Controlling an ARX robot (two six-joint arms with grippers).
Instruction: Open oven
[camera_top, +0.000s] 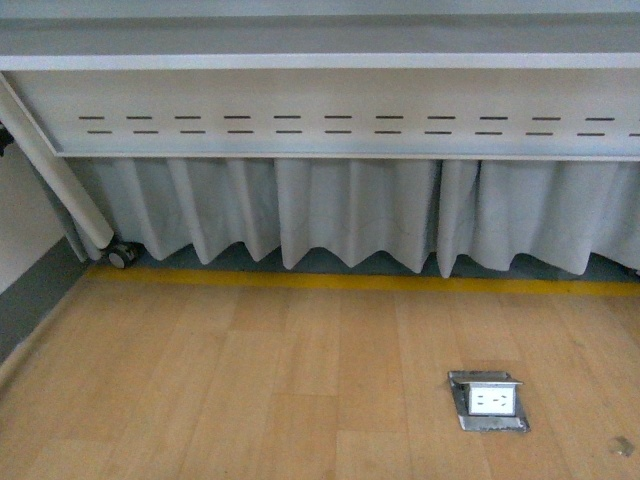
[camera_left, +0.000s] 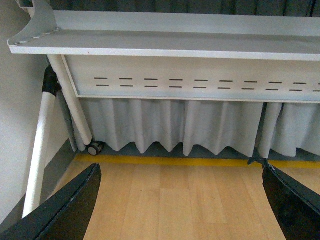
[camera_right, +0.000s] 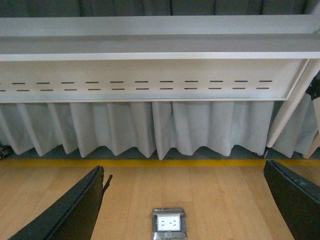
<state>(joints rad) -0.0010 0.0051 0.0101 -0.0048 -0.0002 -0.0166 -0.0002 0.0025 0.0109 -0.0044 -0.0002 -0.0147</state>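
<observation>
The oven is out of view in all three views. My left gripper is open, its two black fingers spread wide over bare wooden floor, with nothing between them. My right gripper is open too, fingers far apart above the floor, framing a floor socket box. Neither arm shows in the front view.
A white table with a slotted front panel spans the far side, a white pleated curtain hanging under it. A slanted table leg ends in a caster. A yellow line crosses the wooden floor. The raised socket box sits at right.
</observation>
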